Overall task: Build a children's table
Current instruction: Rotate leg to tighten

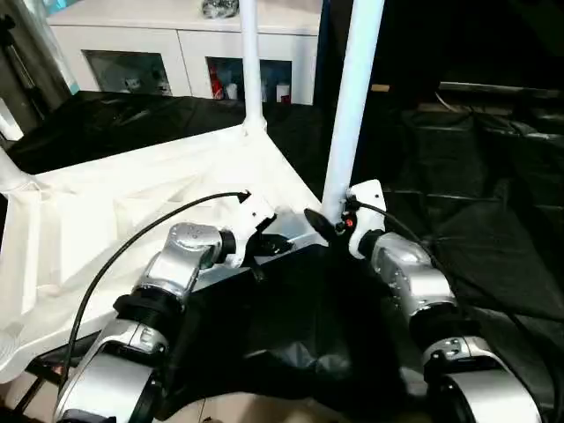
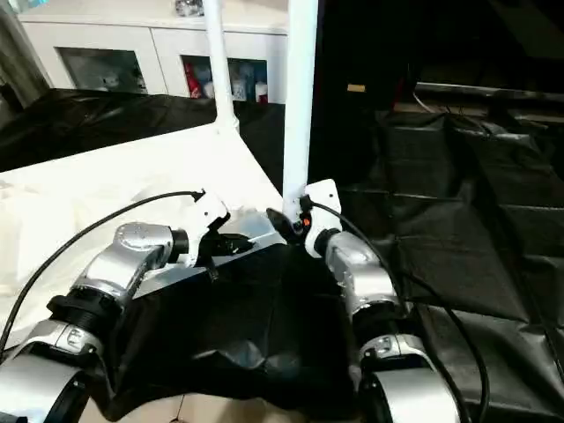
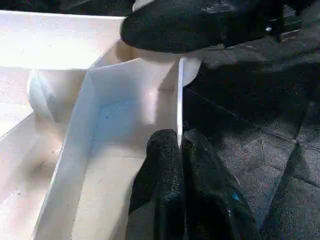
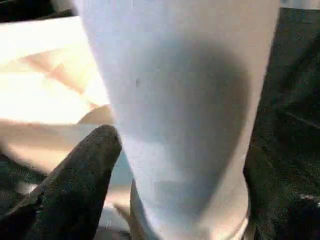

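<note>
Right gripper [image 1: 328,226] opening around near leg [image 1: 350,97] base, axis vertical, at tabletop [image 1: 123,211] corner, 12 o'clock; left gripper [image 3: 177,165] pinches tabletop rim at 9 o'clock

Head stereo downward; wrist cameras close on tabletop [image 3: 60,165] corner.

A work surface draped in crinkled black sheeting [image 1: 493,220] is seen, stretching to the right and back toward a white cabinet [image 1: 176,44]. Directly on the sheeting the white tabletop [image 1: 106,229] is laid upside down, ribbed underside up, its near corner at the middle of the scene. Loose folds of the sheeting are gathered just before that corner
</note>
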Robot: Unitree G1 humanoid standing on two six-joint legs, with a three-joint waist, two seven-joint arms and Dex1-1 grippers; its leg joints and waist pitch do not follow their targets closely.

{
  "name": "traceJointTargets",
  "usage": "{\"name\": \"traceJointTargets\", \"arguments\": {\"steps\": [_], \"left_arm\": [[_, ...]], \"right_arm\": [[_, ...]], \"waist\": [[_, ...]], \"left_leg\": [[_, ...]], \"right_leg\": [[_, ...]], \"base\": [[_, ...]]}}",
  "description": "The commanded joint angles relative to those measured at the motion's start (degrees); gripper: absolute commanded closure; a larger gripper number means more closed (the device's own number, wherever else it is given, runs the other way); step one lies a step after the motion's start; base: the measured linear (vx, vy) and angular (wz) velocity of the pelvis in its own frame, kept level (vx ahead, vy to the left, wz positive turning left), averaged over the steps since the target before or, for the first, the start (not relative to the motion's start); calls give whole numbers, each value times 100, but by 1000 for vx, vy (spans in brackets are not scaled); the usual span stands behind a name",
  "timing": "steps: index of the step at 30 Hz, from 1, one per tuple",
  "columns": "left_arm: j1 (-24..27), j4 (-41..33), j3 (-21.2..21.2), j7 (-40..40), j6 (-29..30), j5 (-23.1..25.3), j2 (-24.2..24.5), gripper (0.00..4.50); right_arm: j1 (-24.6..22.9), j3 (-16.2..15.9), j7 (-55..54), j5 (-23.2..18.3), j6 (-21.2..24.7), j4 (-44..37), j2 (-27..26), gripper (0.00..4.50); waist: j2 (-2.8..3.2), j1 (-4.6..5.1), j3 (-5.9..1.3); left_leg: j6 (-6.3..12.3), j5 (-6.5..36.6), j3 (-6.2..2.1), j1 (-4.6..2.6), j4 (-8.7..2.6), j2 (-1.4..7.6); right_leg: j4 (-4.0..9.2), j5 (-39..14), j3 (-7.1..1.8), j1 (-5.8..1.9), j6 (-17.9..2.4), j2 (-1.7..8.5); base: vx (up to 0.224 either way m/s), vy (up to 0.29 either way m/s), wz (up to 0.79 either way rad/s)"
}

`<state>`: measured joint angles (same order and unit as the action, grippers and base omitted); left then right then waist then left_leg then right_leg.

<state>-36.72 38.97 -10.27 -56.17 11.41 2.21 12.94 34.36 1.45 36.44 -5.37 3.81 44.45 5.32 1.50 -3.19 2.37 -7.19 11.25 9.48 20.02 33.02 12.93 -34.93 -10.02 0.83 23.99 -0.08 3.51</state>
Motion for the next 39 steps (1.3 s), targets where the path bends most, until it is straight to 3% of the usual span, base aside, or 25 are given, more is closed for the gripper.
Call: {"name": "traceJointTargets", "arguments": {"steps": [1, 5, 6, 13, 15, 19, 26, 29, 32, 34, 36, 37, 38, 39], "left_arm": [[-31, -412, -153, -334, -284, -294, -125, 450], [98, -618, -280, -882, -307, -349, 104, 450], [118, -644, -299, -967, -306, -352, 139, 450], [316, -890, -451, -1748, -380, -429, 512, 450], [365, -969, -502, -1928, -357, -435, 620, 450], [408, -1022, -534, -2106, -333, -439, 730, 450], [485, -1099, -520, -2124, -231, -481, 808, 450], [490, -1083, -496, -2013, -204, -460, 752, 450], [326, -875, -325, -1381, -85, -411, 437, 450], [275, -806, -298, -1234, -82, -382, 375, 450], [73, -526, -187, -657, -80, -305, 120, 450], [9, -441, -164, -470, -91, -270, 44, 450], [-72, -338, -126, -225, -93, -230, -49, 450], [-72, -338, -126, -225, -93, -230, -49, 450]], "right_arm": [[-131, -739, 1152, -75, 44, -288, -95, 55], [-288, -915, 2141, -161, 228, -696, 433, 55], [-313, -937, 2300, -178, 270, -756, 513, 55], [-495, -1156, 3420, -250, 586, -1161, 1174, 55], [-506, -1203, 3578, -243, 644, -1211, 1276, 85], [-518, -1277, 3768, -245, 747, -1292, 1380, 92], [-640, -1376, 3983, -364, 993, -1562, 1376, 167], [-682, -1400, 3970, -369, 1018, -1591, 1357, 187], [-765, -1259, 3498, -365, 930, -1468, 1117, 189], [-761, -1217, 3286, -322, 868, -1392, 1034, 191], [-670, -1092, 2262, -66, 731, -972, 687, 191], [-631, -1050, 1894, 27, 660, -817, 571, 191], [-585, -988, 1485, 102, 584, -658, 430, 192], [-585, -988, 1485, 102, 584, -658, 430, 192]], "waist": [[-46, -4, -327], [-73, -33, -329], [-52, -57, -330], [-86, -154, -322], [-85, -162, -322], [-112, -158, -323], [-140, -180, -317], [-153, -178, -315], [-169, -189, -304], [-177, -173, -286], [-186, -157, -274], [-174, -135, -254], [-182, -115, -268], [-183, -103, -261]], "left_leg": [[270, 1037, 93, 40, -347, -81], [407, 906, 108, 54, -326, -63], [425, 899, 112, 36, -324, -41], [429, 932, 115, 42, -323, -24], [400, 942, 119, 23, -326, -26], [381, 844, 120, 32, -322, -28], [354, 827, 121, 20, -328, -24], [347, 804, 124, 21, -323, -30], [344, 835, 129, 13, -322, -34], [287, 925, 126, 12, -334, -44], [213, 1012, 121, 12, -345, -57], [141, 1155, 115, -8, -360, -74], [50, 1154, 83, 7, -380, -73], [50, 1201, 96, -10, -374, -69]], "right_leg": [[423, -931, -106, -360, -1319, 247], [388, -667, -92, -377, -1409, 226], [380, -647, -93, -356, -1448, 239], [367, -752, -100, -355, -1443, 251], [380, -859, -97, -333, -1408, 249], [363, -786, -102, -341, -1400, 247], [355, -798, -101, -336, -1390, 245], [352, -728, -100, -336, -1412, 245], [368, -861, -107, -330, -1386, 252], [407, -1162, -111, -320, -1299, 264], [444, -1509, -117, -306, -1178, 272], [491, -1886, -115, -277, -1069, 270], [498, -2165, -103, -305, -908, 284], [516, -2201, -112, -272, -885, 277]], "base": [[0, 0, 0], [0, 0, 0], [0, 0, 0], [0, 0, 0], [0, 0, 0], [0, 0, 0], [0, 0, 0], [0, 0, 0], [0, 0, 0], [0, 0, 0], [0, 0, 0], [0, 0, 0], [0, 0, 0], [0, 0, 0]]}}
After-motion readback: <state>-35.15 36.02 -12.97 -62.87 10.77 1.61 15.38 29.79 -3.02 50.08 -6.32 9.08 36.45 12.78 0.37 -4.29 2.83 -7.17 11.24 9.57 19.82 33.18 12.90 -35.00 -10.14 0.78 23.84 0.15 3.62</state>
